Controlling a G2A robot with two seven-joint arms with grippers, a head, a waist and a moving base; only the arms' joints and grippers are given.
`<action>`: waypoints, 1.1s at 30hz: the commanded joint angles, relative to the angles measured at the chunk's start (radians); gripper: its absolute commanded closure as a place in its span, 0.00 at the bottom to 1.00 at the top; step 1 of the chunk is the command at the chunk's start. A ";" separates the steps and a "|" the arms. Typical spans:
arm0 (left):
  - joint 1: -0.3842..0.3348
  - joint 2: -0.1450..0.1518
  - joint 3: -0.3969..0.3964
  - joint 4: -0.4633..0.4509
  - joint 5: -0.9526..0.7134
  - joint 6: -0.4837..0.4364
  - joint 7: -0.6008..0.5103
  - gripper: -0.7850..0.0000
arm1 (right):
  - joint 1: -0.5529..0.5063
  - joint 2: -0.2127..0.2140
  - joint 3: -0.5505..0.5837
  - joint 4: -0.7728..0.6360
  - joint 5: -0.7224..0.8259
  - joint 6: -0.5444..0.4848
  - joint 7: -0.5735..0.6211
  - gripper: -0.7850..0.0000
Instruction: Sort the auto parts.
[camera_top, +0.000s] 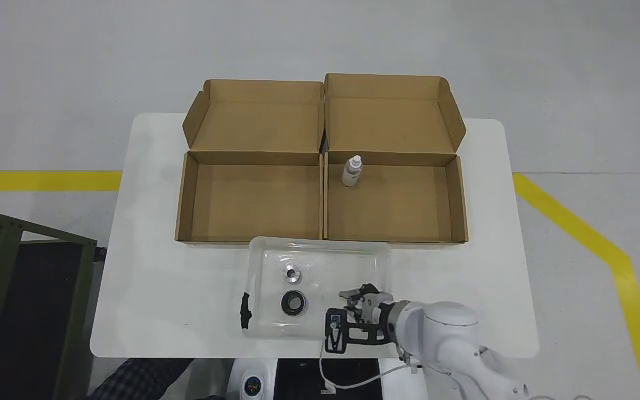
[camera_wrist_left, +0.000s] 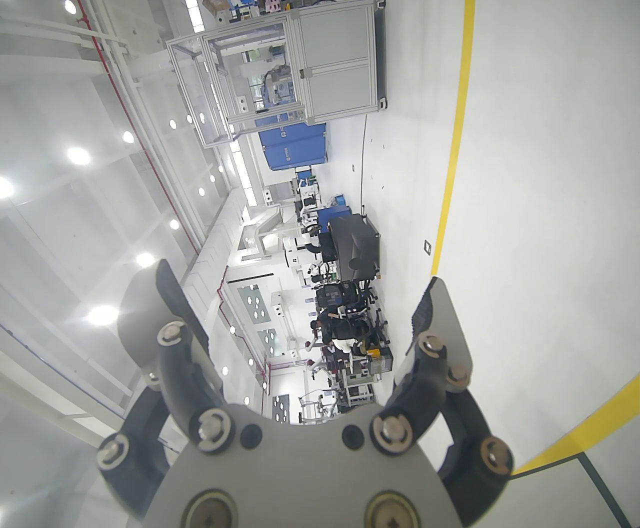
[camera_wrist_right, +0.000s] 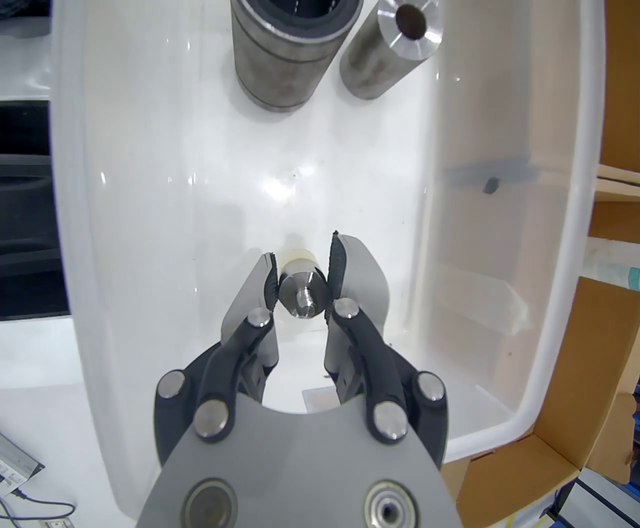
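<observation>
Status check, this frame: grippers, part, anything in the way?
Right gripper shut on small threaded metal part, inside clear bin. Left gripper open, empty. Bearing sleeve and bored cylinder farther along bin, apart from the grip.

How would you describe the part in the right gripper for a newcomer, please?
Find the clear tub at the near edge of the table. Inside it, the right gripper pinches a small metal stud; unlike the two bigger hollow cylinders, it ends in a thin pin.
</observation>
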 joint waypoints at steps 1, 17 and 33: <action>0.000 0.000 0.000 0.000 0.000 0.000 0.000 0.00 | -0.002 0.002 0.007 -0.002 0.008 0.004 -0.033 1.00; 0.000 0.000 0.000 0.000 0.000 0.000 0.000 0.00 | -0.015 0.011 0.114 0.057 0.203 0.085 -0.386 1.00; 0.000 0.000 0.000 0.000 0.000 0.000 0.000 0.00 | -0.012 0.025 0.305 0.122 0.632 0.053 -0.577 1.00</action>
